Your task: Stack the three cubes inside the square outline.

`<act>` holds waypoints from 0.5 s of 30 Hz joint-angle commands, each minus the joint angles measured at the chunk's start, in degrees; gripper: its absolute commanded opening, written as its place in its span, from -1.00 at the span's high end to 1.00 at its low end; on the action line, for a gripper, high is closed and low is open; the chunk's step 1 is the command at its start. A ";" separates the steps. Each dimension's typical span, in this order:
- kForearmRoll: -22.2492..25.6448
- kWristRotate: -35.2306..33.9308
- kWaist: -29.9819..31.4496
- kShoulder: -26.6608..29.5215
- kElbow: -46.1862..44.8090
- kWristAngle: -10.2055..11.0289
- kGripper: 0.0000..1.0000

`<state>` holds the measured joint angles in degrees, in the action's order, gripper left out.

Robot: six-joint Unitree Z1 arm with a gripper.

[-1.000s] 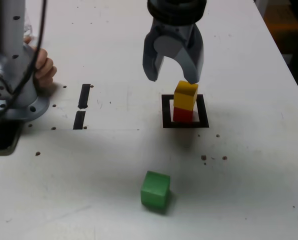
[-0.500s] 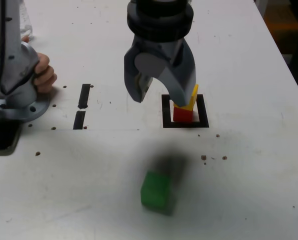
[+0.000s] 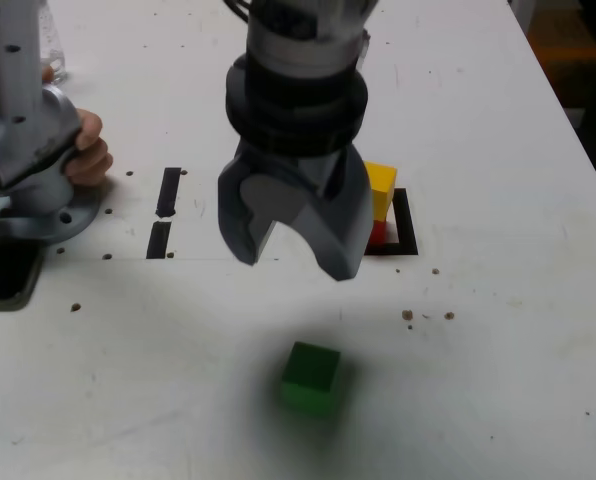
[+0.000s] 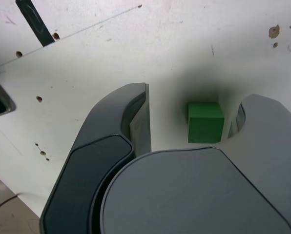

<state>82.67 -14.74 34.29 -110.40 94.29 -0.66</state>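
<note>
While the gripper (image 3: 293,260) hangs above the bench (image 3: 498,380) with its jaws spread and nothing between them, the green cube (image 3: 311,377) rests on the bench surface near the front edge, below the fingers and apart from them. Further back, the yellow cube (image 3: 380,189) sits on the red cube (image 3: 377,234) inside the square outline (image 3: 407,236). A hand (image 3: 88,148) grips the arm base (image 3: 33,190) near the bench's left edge
</note>
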 commanded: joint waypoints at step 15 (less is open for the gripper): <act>-2.10 -3.40 5.80 -4.88 1.91 -1.63 -0.38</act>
<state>80.80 -18.04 39.72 -115.09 96.03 -2.18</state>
